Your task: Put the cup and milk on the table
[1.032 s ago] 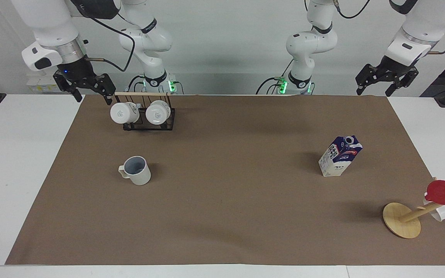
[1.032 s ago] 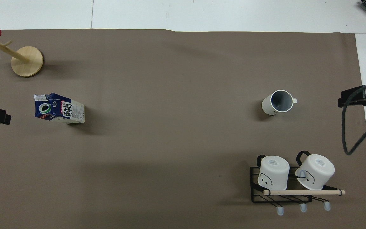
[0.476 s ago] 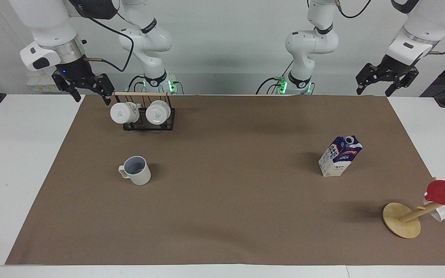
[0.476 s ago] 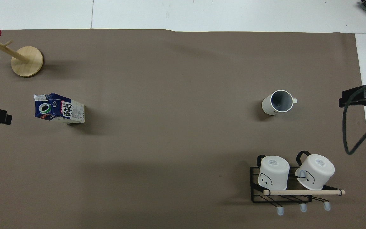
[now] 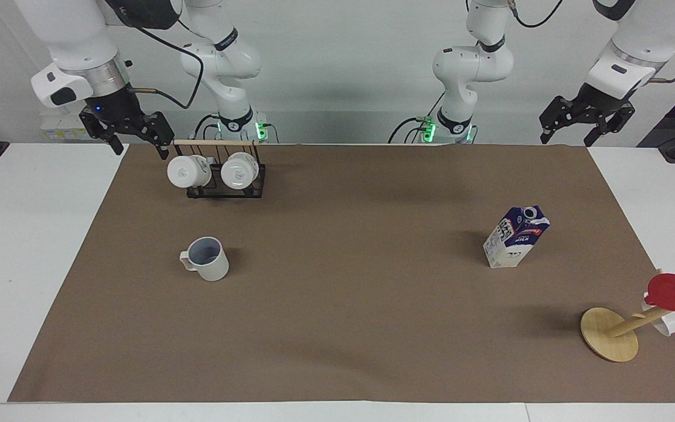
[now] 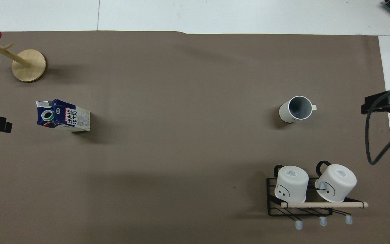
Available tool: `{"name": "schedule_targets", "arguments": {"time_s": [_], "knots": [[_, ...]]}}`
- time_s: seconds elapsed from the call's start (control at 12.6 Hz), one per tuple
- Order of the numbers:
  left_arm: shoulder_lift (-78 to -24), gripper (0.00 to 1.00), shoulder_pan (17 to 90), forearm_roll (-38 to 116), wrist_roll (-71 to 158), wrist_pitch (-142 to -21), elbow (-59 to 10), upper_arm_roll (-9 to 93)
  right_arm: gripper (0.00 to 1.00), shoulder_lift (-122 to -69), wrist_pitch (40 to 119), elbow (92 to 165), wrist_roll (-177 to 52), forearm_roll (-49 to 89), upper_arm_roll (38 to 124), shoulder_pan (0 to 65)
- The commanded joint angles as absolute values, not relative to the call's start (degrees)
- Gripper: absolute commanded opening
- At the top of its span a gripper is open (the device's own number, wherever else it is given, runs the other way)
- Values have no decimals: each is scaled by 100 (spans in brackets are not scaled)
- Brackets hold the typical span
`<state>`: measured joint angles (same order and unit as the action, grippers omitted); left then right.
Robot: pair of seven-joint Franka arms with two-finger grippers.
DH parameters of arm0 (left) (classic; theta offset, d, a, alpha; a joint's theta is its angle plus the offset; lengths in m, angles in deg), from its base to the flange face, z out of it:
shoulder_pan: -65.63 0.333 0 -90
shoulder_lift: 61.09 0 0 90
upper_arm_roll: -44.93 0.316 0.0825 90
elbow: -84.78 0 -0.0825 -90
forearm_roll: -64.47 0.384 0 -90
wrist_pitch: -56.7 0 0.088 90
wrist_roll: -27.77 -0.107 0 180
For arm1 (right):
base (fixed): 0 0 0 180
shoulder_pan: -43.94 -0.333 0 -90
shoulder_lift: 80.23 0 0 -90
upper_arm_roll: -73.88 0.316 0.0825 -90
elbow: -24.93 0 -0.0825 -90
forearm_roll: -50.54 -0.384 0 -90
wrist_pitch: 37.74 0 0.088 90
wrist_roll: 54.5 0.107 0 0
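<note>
White walls back a brown-sheeted surface [image 5: 337, 351]. Toward the right arm's edge the cup [image 5: 207, 258] is seen upright: rigid, light, best pinched across its rim. Toward the left arm's edge stands the milk carton [image 5: 515, 237]: crushable, graspable mid-body. Both the left gripper [image 5: 583, 117] and right gripper [image 5: 129, 132] are held aloft with jaws spread.

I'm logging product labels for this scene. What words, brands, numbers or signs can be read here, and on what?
Milk carton: large dark characters run down its white side in the overhead view, too blurred to quote.
Same carton: a small red label on its face in the facing view, lettering too small to read.
Two white mugs on the black rack: drawn face marks only, no words.
Cup: no text.
</note>
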<state>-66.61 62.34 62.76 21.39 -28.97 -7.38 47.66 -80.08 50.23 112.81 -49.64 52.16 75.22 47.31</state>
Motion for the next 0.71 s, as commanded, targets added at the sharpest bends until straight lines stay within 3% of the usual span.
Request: {"name": "schedule_targets", "arguments": {"time_s": [0.0,0.63], "knots": [[-6698,100,6114,6385,2188,-2803,-698,4836,100,-7873,5112,11441,-4887,5186,7555,4772],[-6698,100,6132,6385,2223,-2803,-698,4827,100,-7873,5130,11449,-4896,5177,7555,4772]]}}
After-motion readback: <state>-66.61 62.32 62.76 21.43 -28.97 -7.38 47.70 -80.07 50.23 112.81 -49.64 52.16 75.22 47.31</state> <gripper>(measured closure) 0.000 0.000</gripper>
